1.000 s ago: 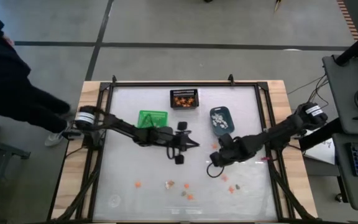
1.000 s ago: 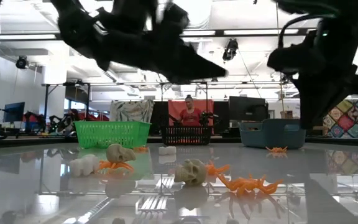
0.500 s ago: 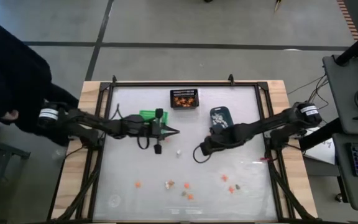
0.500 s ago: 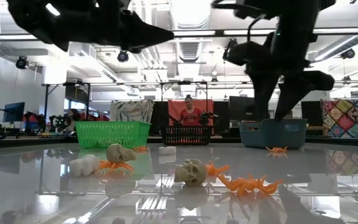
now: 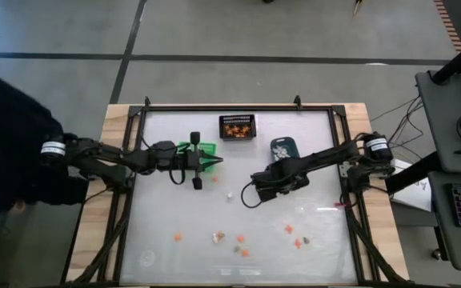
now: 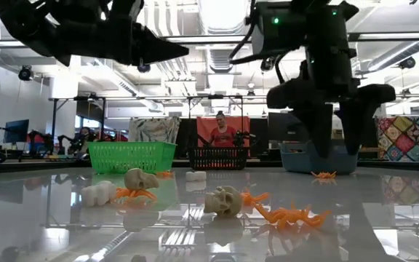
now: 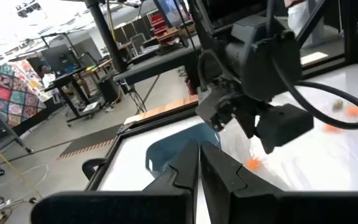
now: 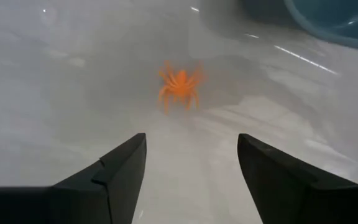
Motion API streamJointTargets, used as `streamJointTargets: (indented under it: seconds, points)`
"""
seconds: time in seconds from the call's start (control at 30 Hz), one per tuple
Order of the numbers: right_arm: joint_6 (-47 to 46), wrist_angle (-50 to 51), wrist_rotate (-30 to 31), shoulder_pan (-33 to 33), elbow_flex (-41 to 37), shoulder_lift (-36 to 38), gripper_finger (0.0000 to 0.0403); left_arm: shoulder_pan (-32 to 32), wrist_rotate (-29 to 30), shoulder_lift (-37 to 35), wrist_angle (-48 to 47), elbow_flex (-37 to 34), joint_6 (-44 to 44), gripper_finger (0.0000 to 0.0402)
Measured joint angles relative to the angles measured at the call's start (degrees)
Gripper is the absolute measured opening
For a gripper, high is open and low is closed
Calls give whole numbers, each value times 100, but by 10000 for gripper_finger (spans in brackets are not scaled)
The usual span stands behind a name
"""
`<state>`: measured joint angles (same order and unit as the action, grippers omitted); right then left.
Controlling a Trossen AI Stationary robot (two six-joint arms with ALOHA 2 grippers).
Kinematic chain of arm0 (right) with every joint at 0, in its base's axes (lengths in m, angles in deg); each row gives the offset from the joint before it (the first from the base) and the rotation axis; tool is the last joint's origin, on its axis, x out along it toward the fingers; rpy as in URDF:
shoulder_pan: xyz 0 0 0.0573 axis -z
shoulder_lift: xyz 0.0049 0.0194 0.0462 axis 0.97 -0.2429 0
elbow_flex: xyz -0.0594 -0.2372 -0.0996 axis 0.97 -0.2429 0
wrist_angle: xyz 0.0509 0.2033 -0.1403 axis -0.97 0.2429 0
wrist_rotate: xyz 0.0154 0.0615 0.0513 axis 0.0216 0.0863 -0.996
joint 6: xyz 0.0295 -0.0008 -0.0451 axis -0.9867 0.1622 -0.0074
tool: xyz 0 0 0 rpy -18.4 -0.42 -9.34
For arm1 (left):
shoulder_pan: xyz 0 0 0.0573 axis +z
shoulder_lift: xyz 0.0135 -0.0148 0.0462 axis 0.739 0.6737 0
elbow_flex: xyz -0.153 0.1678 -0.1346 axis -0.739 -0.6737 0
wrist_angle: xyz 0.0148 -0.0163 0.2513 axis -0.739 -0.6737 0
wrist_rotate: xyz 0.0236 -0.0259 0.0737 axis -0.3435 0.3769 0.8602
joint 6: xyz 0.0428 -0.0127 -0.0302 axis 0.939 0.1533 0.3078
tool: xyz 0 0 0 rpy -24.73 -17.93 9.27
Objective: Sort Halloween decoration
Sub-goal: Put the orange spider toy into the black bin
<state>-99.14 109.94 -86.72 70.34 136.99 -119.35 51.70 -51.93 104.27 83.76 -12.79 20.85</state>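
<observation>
Both arms had swung toward the bins since before. From above, the right gripper (image 5: 256, 189) hung beside the blue-grey bin (image 5: 283, 149); the left gripper (image 5: 214, 162), pinched shut and empty, hovered over the green basket (image 5: 186, 147). The right wrist view showed wide-spread fingers (image 8: 117, 177) short of a spiky orange plastic spider (image 8: 179, 83) on glossy table (image 8: 55, 81).

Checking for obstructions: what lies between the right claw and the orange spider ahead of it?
Only bare table, as the right wrist view shows: the open right claw faces the orange spider.
</observation>
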Motion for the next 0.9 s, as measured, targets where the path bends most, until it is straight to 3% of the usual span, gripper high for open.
streamJointTargets:
  seconds: [0.7, 0.9]
  points:
    - [146, -1056, 1, 340, -555, -56, 231, 76, -6, 16, 14, -37, 204, 0]
    - [227, -1257, 147, 344, -566, -56, 194, 101, -6, 18, 12, -33, 198, 0]
